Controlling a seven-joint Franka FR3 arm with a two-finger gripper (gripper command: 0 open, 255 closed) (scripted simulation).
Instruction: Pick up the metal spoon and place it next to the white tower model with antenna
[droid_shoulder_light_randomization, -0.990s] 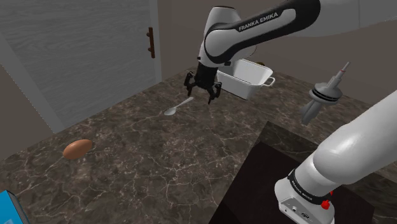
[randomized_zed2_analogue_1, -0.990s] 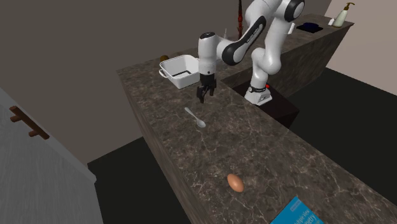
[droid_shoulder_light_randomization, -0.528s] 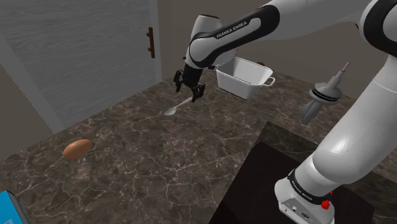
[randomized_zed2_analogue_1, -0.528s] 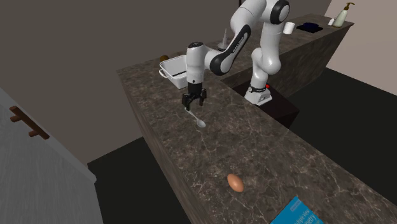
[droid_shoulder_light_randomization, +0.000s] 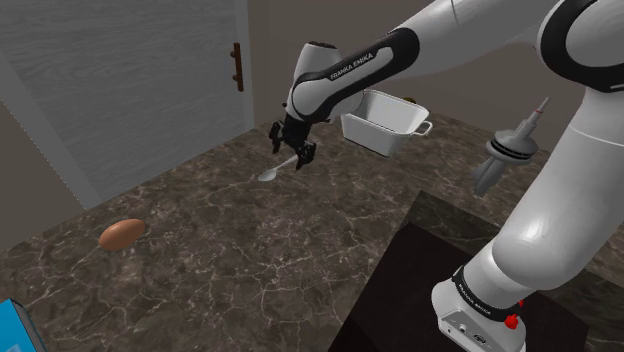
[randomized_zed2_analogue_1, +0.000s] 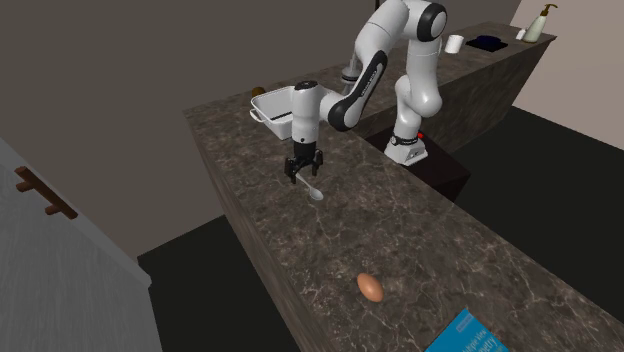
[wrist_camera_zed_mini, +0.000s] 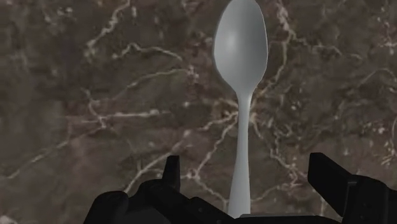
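**Jaws apart over spoon handle**

Egg (droid_shoulder_light_randomization: 121, 234) sits just beyond the blue box on the counter (droid_shoulder_light_randomization: 250, 265). Further in, the spoon (wrist_camera_zed_mini: 240, 108) lies flat, its handle between the spread jaws and touching neither. Tower (droid_shoulder_light_randomization: 508, 152) is well apart, at the shoulder view's right. White tray (droid_shoulder_light_randomization: 385, 122) is at the back.

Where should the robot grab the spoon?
Probably best pinch the grey metal spoon by its thin straight handle, coming straight down from above: it lies flat on the brown marbled counter, and the handle is far narrower than the rounded bowl.
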